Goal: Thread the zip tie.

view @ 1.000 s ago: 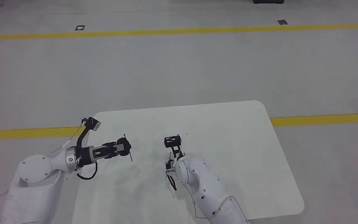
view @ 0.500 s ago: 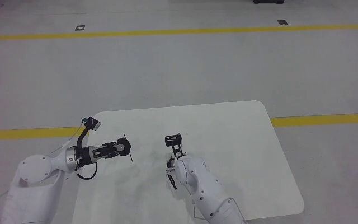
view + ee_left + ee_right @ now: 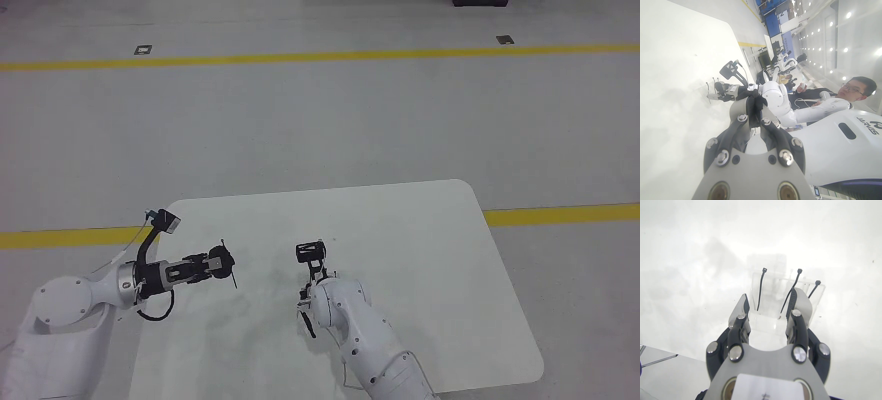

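Observation:
A clear holder point(image 3: 764, 321) stands on the white table point(image 3: 420, 260) with three black zip ties upright in it. My right gripper point(image 3: 768, 294) is open just above the holder. Its fingers straddle the left zip tie point(image 3: 761, 289) and the middle zip tie point(image 3: 795, 279), which runs along one finger. The third zip tie point(image 3: 814, 287) stands outside the fingers. In the top view my right gripper point(image 3: 303, 300) is near the table's middle. My left gripper point(image 3: 224, 263) hangs to its left, shut on a black bundle with a thin tie sticking out point(image 3: 232, 277). The left wrist view shows my left gripper point(image 3: 754, 98) pressed together.
The table's rounded far corner point(image 3: 470, 190) and right half are bare white surface. A yellow line point(image 3: 320, 55) crosses the grey floor beyond the table. The table's near edge runs close behind both arms.
My right arm has edged slightly over the holder. My left arm has kept still with its black bundle.

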